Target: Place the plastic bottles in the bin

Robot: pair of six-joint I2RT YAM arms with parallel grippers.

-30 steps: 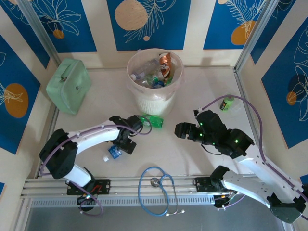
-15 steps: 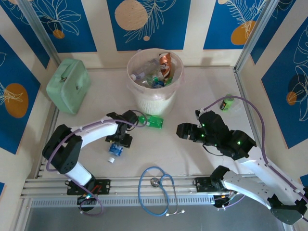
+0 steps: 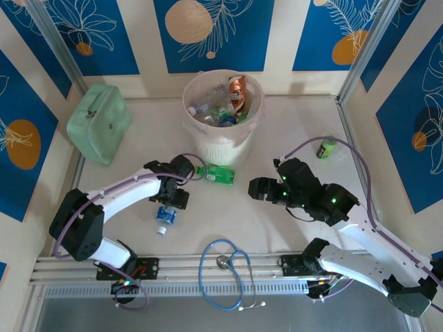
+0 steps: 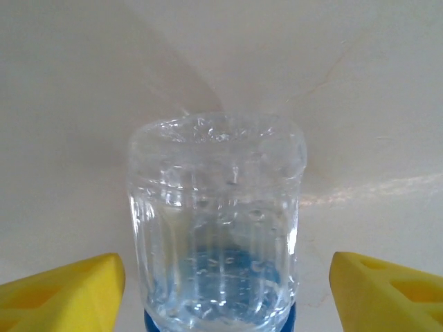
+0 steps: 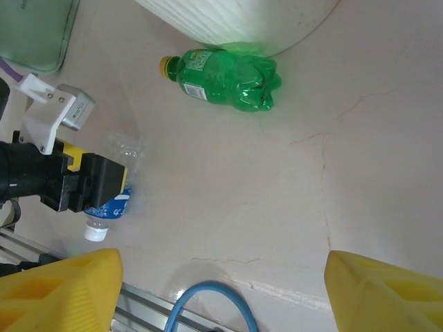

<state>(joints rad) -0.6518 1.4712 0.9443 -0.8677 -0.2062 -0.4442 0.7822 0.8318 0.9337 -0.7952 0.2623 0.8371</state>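
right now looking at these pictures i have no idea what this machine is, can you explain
These are two robot arms bolted at a table's near edge, each ending in a two-finger gripper. One picture looks down from above. The other two come from cameras on the wrists, where the yellow wedges are the fingers. On the table are a white bin holding bottles, a mint-green case, a small green cylinder, a blue stethoscope, a green bottle and a clear bottle, both lying down. The left gripper is open astride the clear bottle, not touching it. The right gripper is open and empty.
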